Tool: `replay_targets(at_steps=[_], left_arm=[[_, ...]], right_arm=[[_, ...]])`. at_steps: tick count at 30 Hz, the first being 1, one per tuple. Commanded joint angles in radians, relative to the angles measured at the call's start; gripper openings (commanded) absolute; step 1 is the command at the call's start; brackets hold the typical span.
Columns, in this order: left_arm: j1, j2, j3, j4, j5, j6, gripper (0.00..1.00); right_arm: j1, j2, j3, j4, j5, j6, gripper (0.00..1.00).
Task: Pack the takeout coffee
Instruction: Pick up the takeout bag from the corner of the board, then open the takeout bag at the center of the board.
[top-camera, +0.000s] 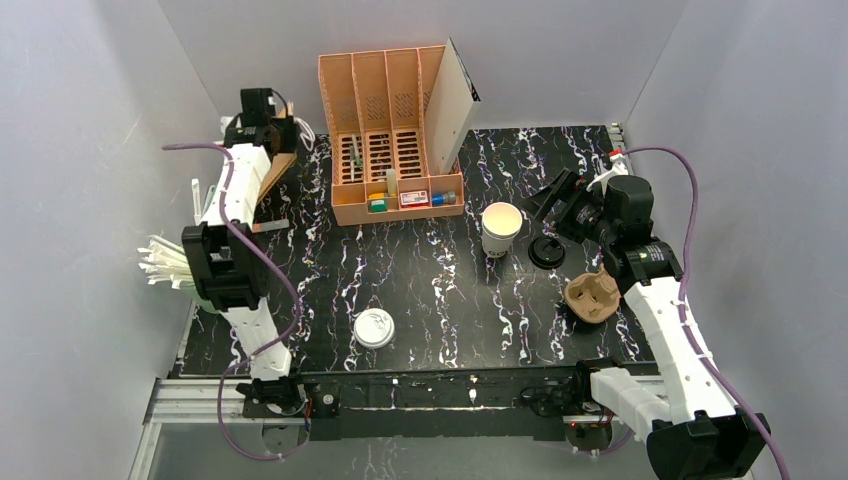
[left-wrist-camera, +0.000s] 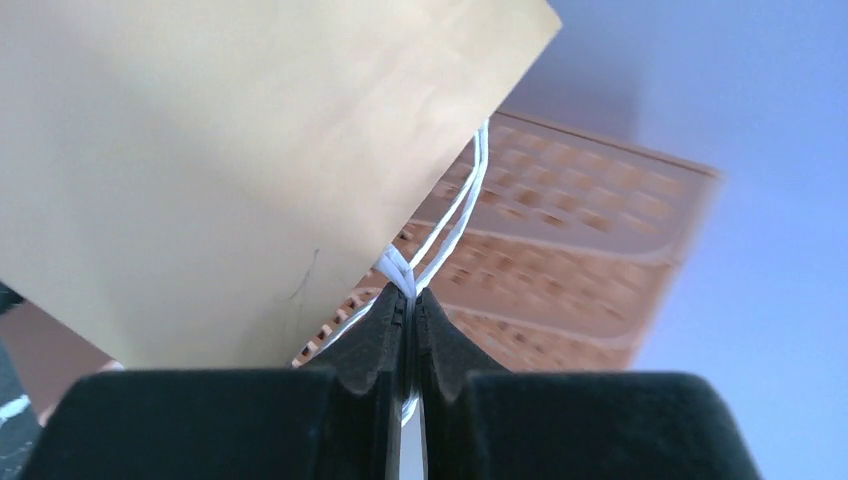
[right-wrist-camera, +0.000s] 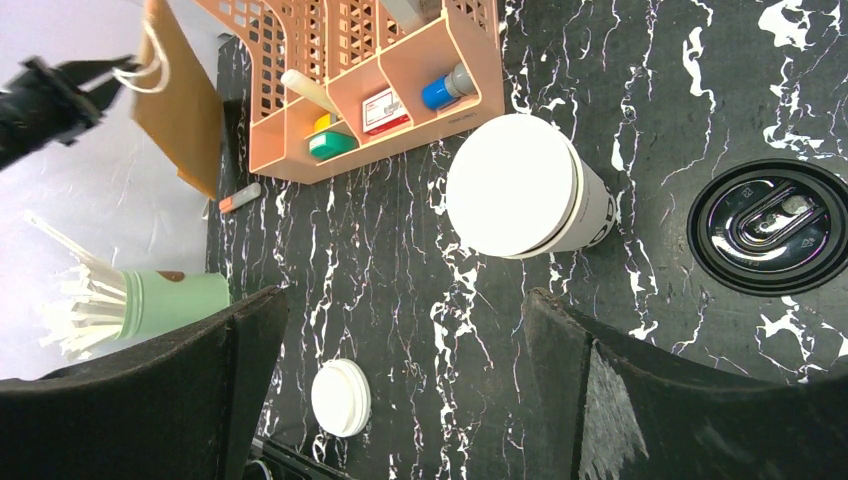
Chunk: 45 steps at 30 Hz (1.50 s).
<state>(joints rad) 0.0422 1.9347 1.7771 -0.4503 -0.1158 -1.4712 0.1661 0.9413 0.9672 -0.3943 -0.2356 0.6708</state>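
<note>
We find the left gripper (left-wrist-camera: 410, 296) pinching the white string handle (left-wrist-camera: 456, 215) of the brown paper bag (left-wrist-camera: 230, 150), presumably to ready it for packing. The small white paper cup (right-wrist-camera: 520, 185) stands mid-table, its black round plastic lid (right-wrist-camera: 768, 226) beside it; the right gripper (right-wrist-camera: 400, 312) gapes nearby.

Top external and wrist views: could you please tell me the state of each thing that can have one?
left gripper: shut on the white string handles.
right gripper: open, empty.
paper bag: gripped by its handles.
white paper cup: upright, uncovered.
black lid: off the cup, flat on the table beside it.
white lid: flat on the table, apart from the cup.
</note>
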Motion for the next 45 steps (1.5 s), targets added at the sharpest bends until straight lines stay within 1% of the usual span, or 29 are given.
replay_targets(at_steps=[1, 4, 6, 9, 13, 16, 19, 22, 23, 28, 34, 40, 43, 45], left_arm=[[-0.002, -0.129, 0.069, -0.027, 0.024, 0.083, 0.00], [-0.014, -0.203, 0.077, -0.020, 0.084, 0.136, 0.00], [-0.028, -0.256, 0.077, -0.012, 0.110, 0.197, 0.00], [-0.109, -0.340, 0.065, 0.015, 0.130, 0.280, 0.00], [-0.192, -0.445, 0.060, 0.049, 0.188, 0.371, 0.00], [-0.254, -0.513, 0.024, 0.082, 0.249, 0.417, 0.00], [-0.312, -0.596, -0.088, 0.172, 0.333, 0.452, 0.00], [-0.360, -0.679, -0.262, 0.306, 0.392, 0.442, 0.00], [-0.376, -0.695, -0.307, 0.325, 0.400, 0.442, 0.00], [-0.476, -0.732, -0.450, 0.327, 0.435, 0.469, 0.00], [-0.618, -0.764, -0.580, 0.329, 0.405, 0.525, 0.00], [-0.692, -0.760, -0.674, 0.337, 0.385, 0.560, 0.00], [-0.720, -0.750, -0.714, 0.351, 0.380, 0.561, 0.00], [-0.735, -0.742, -0.731, 0.364, 0.383, 0.564, 0.00]], right_arm=[[0.005, -0.011, 0.019, 0.038, -0.009, -0.006, 0.96], [0.006, 0.013, 0.055, 0.042, -0.035, -0.019, 0.96], [0.005, 0.039, 0.078, 0.056, -0.082, -0.020, 0.94], [0.005, 0.077, 0.118, 0.086, -0.168, -0.010, 0.88], [0.007, 0.130, 0.182, 0.103, -0.244, 0.001, 0.86], [0.018, 0.154, 0.228, 0.095, -0.259, 0.000, 0.86], [0.031, 0.153, 0.252, 0.086, -0.261, 0.001, 0.86], [0.036, 0.136, 0.241, 0.081, -0.258, 0.010, 0.86], [0.037, 0.127, 0.233, 0.080, -0.259, 0.014, 0.86], [0.037, 0.087, 0.199, 0.029, -0.248, 0.018, 0.85], [0.039, 0.035, 0.142, -0.020, -0.257, 0.016, 0.85], [0.049, 0.048, 0.118, -0.075, -0.276, 0.012, 0.83], [0.103, 0.071, 0.130, -0.120, -0.231, 0.033, 0.83], [0.167, 0.079, 0.136, -0.133, -0.172, 0.066, 0.83]])
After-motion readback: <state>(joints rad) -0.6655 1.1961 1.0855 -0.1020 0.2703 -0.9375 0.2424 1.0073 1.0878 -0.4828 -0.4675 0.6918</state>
